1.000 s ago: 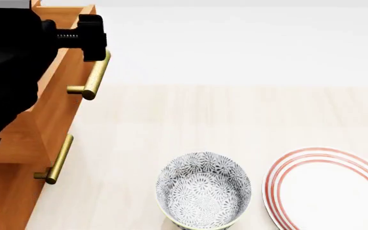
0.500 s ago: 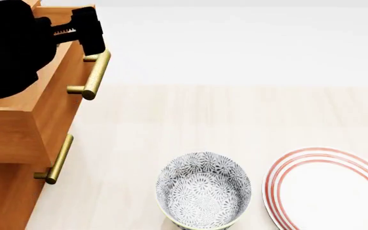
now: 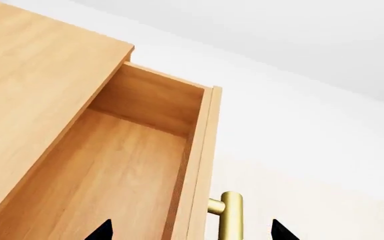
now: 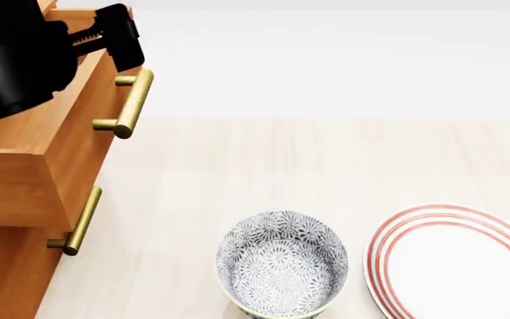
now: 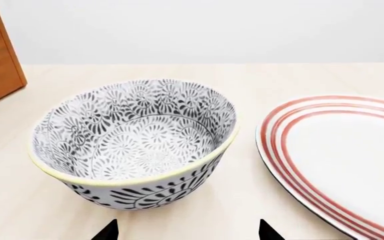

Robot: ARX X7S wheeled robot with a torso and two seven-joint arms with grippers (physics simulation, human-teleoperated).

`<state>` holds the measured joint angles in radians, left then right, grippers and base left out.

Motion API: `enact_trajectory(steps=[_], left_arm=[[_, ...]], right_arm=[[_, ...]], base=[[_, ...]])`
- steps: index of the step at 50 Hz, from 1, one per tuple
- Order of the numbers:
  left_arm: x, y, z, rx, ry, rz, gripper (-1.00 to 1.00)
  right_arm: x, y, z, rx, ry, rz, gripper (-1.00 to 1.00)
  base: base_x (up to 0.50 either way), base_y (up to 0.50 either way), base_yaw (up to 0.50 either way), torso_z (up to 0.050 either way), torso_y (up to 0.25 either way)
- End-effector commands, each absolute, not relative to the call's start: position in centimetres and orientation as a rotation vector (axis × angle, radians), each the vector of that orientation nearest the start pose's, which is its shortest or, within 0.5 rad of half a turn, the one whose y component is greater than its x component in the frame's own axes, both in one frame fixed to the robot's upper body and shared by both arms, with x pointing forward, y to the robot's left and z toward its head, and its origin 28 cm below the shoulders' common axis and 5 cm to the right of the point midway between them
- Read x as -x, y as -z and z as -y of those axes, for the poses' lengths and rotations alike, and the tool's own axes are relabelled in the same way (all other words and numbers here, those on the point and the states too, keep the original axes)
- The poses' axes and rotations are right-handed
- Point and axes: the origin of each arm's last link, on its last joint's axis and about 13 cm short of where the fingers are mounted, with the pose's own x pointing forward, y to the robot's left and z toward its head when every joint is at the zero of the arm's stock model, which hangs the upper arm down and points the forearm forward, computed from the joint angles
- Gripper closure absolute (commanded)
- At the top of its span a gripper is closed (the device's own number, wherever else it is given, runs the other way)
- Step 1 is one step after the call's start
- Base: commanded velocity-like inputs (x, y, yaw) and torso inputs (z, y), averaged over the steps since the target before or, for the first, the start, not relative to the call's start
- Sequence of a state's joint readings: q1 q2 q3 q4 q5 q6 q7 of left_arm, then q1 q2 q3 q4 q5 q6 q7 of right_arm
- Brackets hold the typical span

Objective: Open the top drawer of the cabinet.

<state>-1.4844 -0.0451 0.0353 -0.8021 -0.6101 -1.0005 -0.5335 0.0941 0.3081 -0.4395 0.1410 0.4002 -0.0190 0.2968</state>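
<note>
Left wrist view, top drawer (image 3: 122, 170): pulled out of the cabinet (image 3: 35, 95); light wood interior exposed, nothing visible inside.
Left wrist view, brass handle (image 3: 229, 215): one in frame, on the drawer front.
Left wrist view, left gripper (image 3: 188, 231): two dark fingertips spread wide, one either side of the drawer front and handle; released, holding nothing.

Head view, left gripper (image 4: 117, 36): above the drawer's front edge, clear of the upper handle (image 4: 131, 103).
Head view, count: two drawers, two brass handles (upper, lower handle (image 4: 80, 220)), one patterned bowl (image 4: 281, 264), one red-ringed plate (image 4: 457, 260).
Head view, right gripper: not in frame.

Right wrist view, right gripper (image 5: 186, 232): fingertips apart, empty, just short of the bowl (image 5: 135, 142); plate (image 5: 342, 157) beside it.

Risk: drawer appears open already; judged hazard is the left arm catching the front edge or handle on retreat, nudging the drawer back in.
Risk: right arm drifting forward would knock the bowl.
</note>
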Motion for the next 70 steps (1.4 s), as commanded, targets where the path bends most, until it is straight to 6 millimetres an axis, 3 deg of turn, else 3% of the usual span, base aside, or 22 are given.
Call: enact_trajectory(steps=[1,38,53,70], left_arm=[[-40.2,-30.7,-17.7,0.352,-0.101,-0.435,-1.00],[-40.5,-30.8,-16.9,0.551,-0.020,-0.590,-1.00],[-40.6,-29.8,-16.5,0.566,-0.004,-0.629,-1.00],[-39.8,-29.8,-14.7,0.533,0.124,-0.640,-1.00]], right_arm=[[-21.1,0.8,9.4,-0.028,-0.074,-0.162,-1.00],[-21.0,1.0,9.4,-0.028,-0.081,-0.168,-1.00],[-21.0,1.1,9.4,-0.028,-0.083,-0.169,-1.00],[-21.0,1.1,9.4,-0.022,-0.091,-0.167,-1.00]], base=[[0.00,0.00,0.00,0.000,0.000],[0.00,0.00,0.00,0.000,0.000],[0.00,0.00,0.00,0.000,0.000],[0.00,0.00,0.00,0.000,0.000]])
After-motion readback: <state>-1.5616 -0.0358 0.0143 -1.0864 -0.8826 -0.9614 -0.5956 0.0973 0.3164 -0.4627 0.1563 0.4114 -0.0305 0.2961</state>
